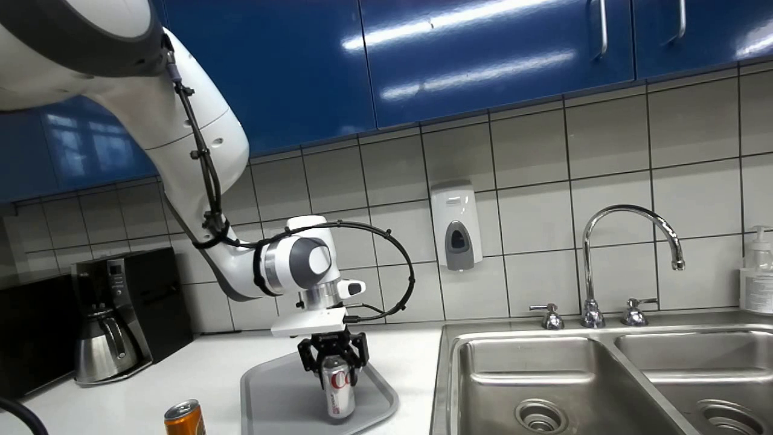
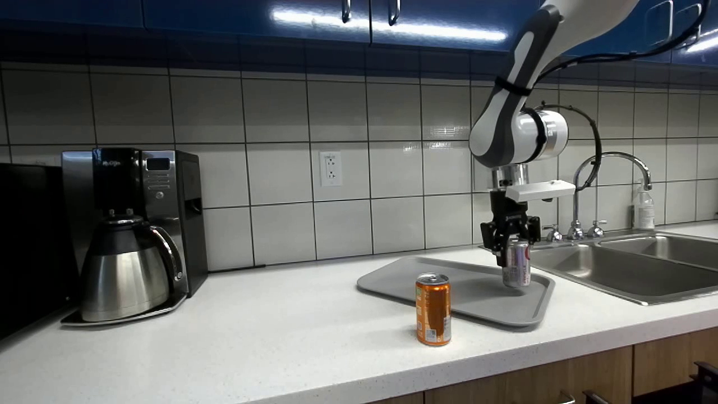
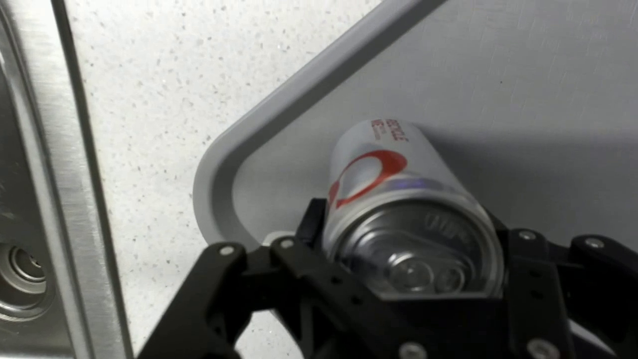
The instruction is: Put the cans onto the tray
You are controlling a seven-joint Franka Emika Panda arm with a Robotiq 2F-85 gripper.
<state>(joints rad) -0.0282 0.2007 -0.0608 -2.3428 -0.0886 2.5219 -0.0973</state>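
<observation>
The silver-grey can (image 1: 340, 396) with a red mark is between the fingers of my gripper (image 1: 337, 376), over the sink-side part of the grey tray (image 1: 275, 393). In an exterior view the can (image 2: 520, 269), gripper (image 2: 509, 255) and tray (image 2: 412, 275) show again. The can is nearly upright, slightly tilted; I cannot tell whether its base touches the tray. In the wrist view the fingers flank the can (image 3: 384, 164) near its top, close to a rounded tray corner (image 3: 214, 184). The orange can (image 2: 433, 311) stands upright on the counter outside the tray, and shows partly cut off (image 1: 185, 421).
A coffee maker (image 2: 190, 224) with a steel pot (image 2: 126, 280) stands on the counter at the far left. Steel sink basins (image 1: 531, 386) and a faucet (image 1: 631, 208) are right of the tray. A tiled wall (image 2: 280, 168) runs behind, with blue cabinets (image 1: 290, 66) above.
</observation>
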